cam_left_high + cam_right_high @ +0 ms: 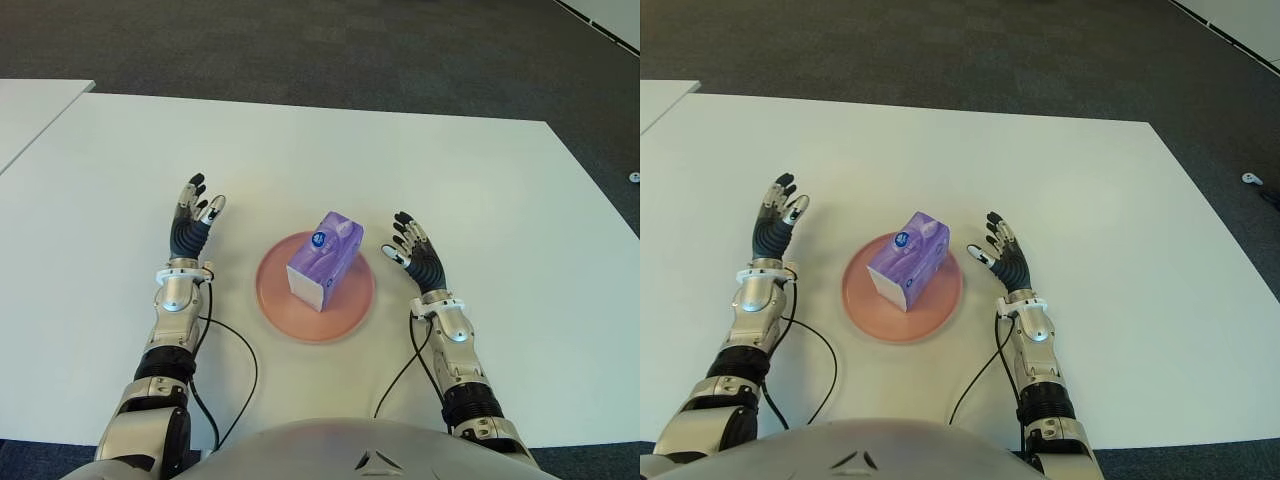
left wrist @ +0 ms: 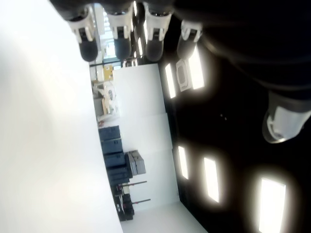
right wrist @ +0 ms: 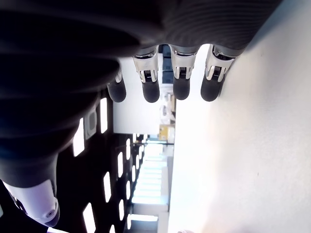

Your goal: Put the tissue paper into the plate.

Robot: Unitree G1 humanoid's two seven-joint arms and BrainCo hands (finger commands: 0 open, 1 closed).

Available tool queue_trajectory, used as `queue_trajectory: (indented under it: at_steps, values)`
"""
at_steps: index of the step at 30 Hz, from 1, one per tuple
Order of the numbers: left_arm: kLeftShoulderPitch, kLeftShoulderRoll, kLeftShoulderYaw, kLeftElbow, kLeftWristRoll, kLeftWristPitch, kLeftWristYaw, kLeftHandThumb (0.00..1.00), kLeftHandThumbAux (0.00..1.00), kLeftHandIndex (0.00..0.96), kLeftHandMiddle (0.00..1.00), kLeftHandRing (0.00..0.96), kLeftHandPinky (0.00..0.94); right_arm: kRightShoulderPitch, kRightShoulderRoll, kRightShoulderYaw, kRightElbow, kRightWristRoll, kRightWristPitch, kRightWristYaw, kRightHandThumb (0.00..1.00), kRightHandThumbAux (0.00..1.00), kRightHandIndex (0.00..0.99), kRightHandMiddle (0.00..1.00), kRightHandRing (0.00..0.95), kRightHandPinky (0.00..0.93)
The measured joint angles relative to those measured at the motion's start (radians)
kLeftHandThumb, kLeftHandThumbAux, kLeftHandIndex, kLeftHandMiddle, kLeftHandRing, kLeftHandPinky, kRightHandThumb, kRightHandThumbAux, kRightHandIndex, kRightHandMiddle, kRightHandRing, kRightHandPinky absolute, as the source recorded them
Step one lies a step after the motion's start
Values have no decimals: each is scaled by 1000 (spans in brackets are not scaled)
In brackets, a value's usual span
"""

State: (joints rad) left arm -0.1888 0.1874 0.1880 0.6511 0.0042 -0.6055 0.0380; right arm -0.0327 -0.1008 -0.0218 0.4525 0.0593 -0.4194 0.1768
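A purple tissue pack (image 1: 325, 259) stands in the middle of a round pink plate (image 1: 274, 300) on the white table (image 1: 300, 160). My left hand (image 1: 196, 210) is to the left of the plate, fingers stretched out and holding nothing. My right hand (image 1: 410, 243) is just right of the plate, also spread with nothing in it. Neither hand touches the pack or the plate. The wrist views show straight fingers (image 2: 87, 43) and straight fingers (image 3: 150, 87) with nothing between them.
Black cables (image 1: 235, 345) run from both wrists across the table toward my body. A second white table (image 1: 30, 105) shows at the far left. Dark carpet (image 1: 350, 50) lies beyond the table's far edge.
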Motion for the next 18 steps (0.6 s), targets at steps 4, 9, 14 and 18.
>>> queue_trajectory:
  at_steps: [4, 9, 14, 18]
  values:
    - [0, 14, 1, 4, -3, 2, -3, 0, 431, 0, 0, 0, 0, 0, -1, 0, 0, 0, 0, 2, 0, 632, 0, 0, 0, 0]
    - [0, 26, -2, 10, -12, 13, -50, 0, 434, 0, 0, 0, 0, 0, -1, 1, 0, 0, 0, 3, 0, 642, 0, 0, 0, 0]
    - [2, 26, 2, 59, -46, 14, -89, 0, 438, 0, 0, 0, 0, 0, -1, 0, 0, 4, 0, 10, 0, 651, 0, 0, 0, 0]
    - [1, 21, 4, 104, -62, 22, -93, 0, 440, 0, 0, 0, 0, 1, -2, -1, 0, 5, 0, 11, 0, 657, 0, 0, 0, 0]
